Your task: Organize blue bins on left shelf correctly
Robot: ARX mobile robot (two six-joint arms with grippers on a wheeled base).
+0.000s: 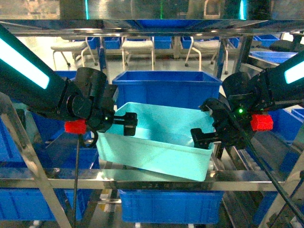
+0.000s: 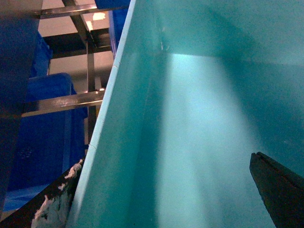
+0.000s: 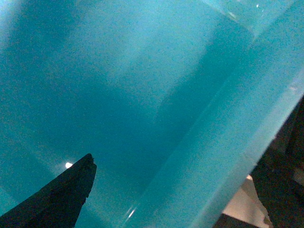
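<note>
The light turquoise blue bin (image 1: pixel 161 142) hangs tilted, its right end lower, just above the front steel beam (image 1: pixel 142 183) of the left shelf. My left gripper (image 1: pixel 126 121) is open astride the bin's left wall. In the left wrist view the bin (image 2: pixel 190 118) fills the frame, with one finger outside the wall and one inside, and the left gripper (image 2: pixel 166 199) straddles the rim. My right gripper (image 1: pixel 205 136) is open astride the right wall. The right wrist view shows the bin (image 3: pixel 118 95) with the right gripper (image 3: pixel 171 194) astride its rim.
A royal-blue bin (image 1: pixel 166 88) stands right behind the turquoise one. Other dark blue bins sit below the beam (image 1: pixel 171 206), at lower left (image 1: pixel 28 204) and at right (image 1: pixel 289 123). A steel shelf level (image 1: pixel 152 23) runs overhead. White chairs (image 1: pixel 137 47) stand far back.
</note>
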